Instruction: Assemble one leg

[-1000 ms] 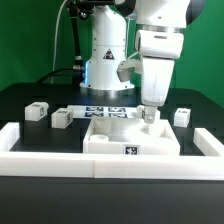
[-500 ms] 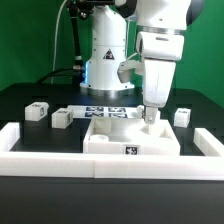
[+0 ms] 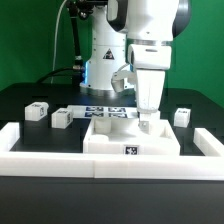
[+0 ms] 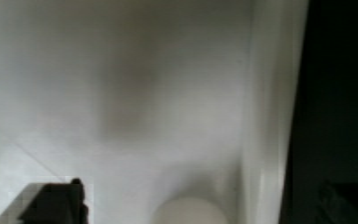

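White blur fills nearly the whole wrist view: a pale surface too soft to name, with a dark strip along one edge. 1 dark finger (image 4: 51,203) is cut off at the picture's border, and a second dark shape at the opposite corner is too faint to be sure of. The gripper (image 3: 147,119) is spread, not pinching anything. In the exterior view its tips meet the flat panel (image 3: 115,137), and white merges with white there.

From the exterior view's left, a low white fence (image 3: 50,162) borders the front of the black table (image 3: 20,105), its ends cut by the frame. Inside it stand 2 loose legs, the left leg (image 3: 37,110) and, near it, the middle leg (image 3: 61,117), each showing a tag. Next comes the marker board (image 3: 104,111), lying flat behind the panel. The panel rests inside the fence, with a tag on its front edge. The right leg (image 3: 181,116) stands on the table near the panel's right corner, apart from the gripper.
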### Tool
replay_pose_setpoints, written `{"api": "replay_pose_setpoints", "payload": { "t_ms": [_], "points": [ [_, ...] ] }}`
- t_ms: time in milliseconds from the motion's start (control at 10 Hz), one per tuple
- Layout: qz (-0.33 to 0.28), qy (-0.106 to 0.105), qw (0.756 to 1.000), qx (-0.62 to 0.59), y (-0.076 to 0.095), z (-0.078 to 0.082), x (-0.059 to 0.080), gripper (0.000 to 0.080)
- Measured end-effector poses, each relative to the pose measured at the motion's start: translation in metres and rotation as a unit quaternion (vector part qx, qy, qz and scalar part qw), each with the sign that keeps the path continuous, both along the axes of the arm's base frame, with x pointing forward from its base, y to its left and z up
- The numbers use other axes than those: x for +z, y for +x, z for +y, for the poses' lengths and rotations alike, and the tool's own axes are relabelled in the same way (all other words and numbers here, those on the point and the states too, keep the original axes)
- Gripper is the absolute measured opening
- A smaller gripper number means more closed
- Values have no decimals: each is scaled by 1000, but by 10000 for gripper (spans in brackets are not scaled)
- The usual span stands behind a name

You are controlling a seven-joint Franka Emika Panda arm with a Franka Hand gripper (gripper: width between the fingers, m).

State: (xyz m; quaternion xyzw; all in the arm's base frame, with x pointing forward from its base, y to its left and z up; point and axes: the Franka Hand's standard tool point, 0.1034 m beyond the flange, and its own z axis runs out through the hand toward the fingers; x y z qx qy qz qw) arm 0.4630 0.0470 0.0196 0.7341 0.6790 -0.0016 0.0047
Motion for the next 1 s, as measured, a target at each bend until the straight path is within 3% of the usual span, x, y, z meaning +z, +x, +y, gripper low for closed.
{"api": "replay_pose_setpoints", "payload": {
  "t_ms": [200,700,1000],
  "points": [
    [5,3,1000,-2,-4,0,-11,650],
    [7,4,1000,-14,-6,-5,-15,650],
    [7,4,1000,-13,-6,-5,-15,255]
  ]
}}
